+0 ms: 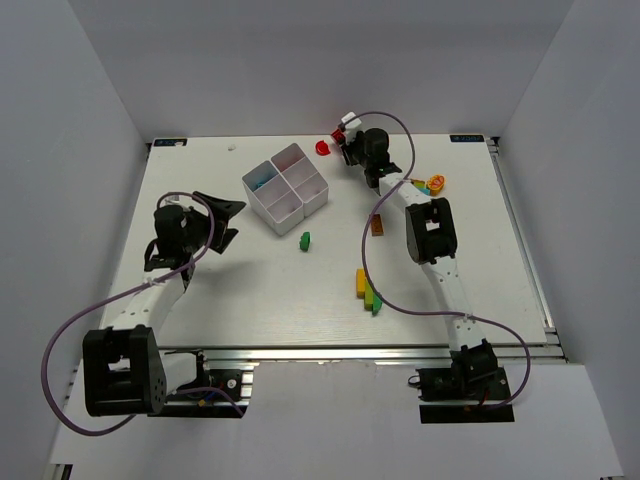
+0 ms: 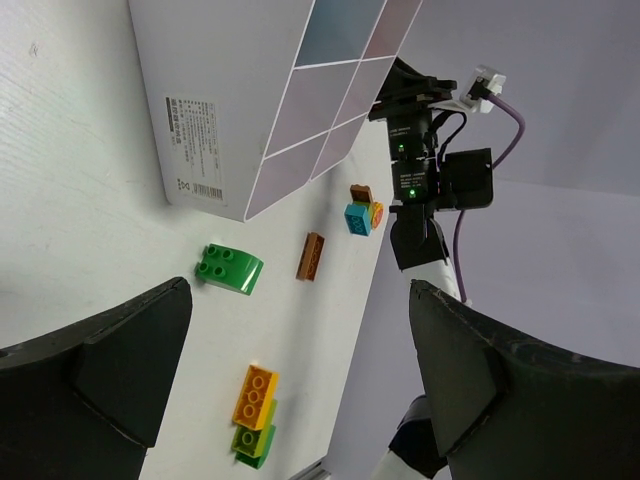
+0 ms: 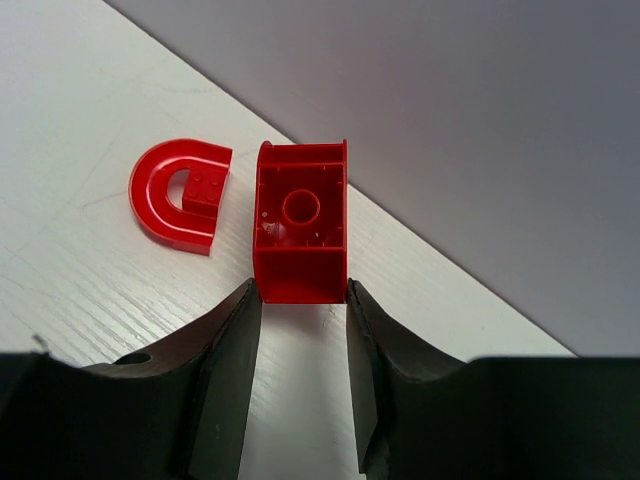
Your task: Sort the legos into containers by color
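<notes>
White table (image 1: pixel 250 300): right jaws clamp a red brick (image 3: pixel 300 222) (hollow side showing); left jaws gape wide.

Top view: sth blue lies in the left compartment of the tray (image 1: pixel 258 205), too small to tell. The brick cluster (image 1: pixel 435 184) far right of tray: pieces not separable. Left wrist view: tray is cut off at upper edge, inside hidden.
</notes>
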Robot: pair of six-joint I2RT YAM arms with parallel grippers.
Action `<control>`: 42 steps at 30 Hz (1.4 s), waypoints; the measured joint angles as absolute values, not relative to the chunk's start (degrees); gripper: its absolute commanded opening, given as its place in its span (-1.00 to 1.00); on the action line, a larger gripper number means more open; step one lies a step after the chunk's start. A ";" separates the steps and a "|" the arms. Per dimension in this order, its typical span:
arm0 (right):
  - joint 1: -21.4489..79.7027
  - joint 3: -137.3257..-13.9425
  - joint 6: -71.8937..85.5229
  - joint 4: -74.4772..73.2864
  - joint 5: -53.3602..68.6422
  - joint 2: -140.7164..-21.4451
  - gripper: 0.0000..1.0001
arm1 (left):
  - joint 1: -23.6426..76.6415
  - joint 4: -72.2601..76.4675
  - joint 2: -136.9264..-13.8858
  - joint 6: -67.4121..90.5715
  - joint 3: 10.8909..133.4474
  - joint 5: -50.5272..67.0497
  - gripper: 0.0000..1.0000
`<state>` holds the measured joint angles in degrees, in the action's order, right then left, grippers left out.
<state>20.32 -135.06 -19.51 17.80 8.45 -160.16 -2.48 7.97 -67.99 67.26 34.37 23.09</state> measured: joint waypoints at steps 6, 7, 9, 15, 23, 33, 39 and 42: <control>20.84 -135.39 -21.54 15.92 7.20 -160.24 -1.00 | -2.48 6.72 -65.87 66.28 35.40 21.41 0.97; 21.02 -135.44 -21.74 15.73 7.16 -160.24 -1.00 | -2.48 6.55 -65.19 66.17 35.42 21.17 0.96; 21.30 -135.57 -22.37 15.07 7.14 -160.24 -1.00 | -2.48 6.35 -63.92 65.89 35.42 20.51 0.96; 22.06 -135.57 -24.12 13.96 7.18 -160.24 -1.00 | -2.48 6.17 -62.28 65.54 35.42 19.77 0.96; 22.48 -135.61 -24.64 13.43 6.24 -160.27 -1.00 | -2.48 5.52 -62.24 65.34 35.46 19.05 0.96; 22.48 -135.66 -24.62 13.43 3.14 -160.29 -1.00 | -2.48 5.10 -62.24 65.32 35.73 18.85 0.96; 22.46 -135.79 -25.08 13.30 4.43 -160.38 -1.00 | -2.48 5.10 -62.24 65.32 35.75 18.85 0.96; 22.39 -135.59 -26.46 13.02 11.16 -160.31 -1.00 | -2.48 5.15 -62.24 65.34 35.73 18.85 0.96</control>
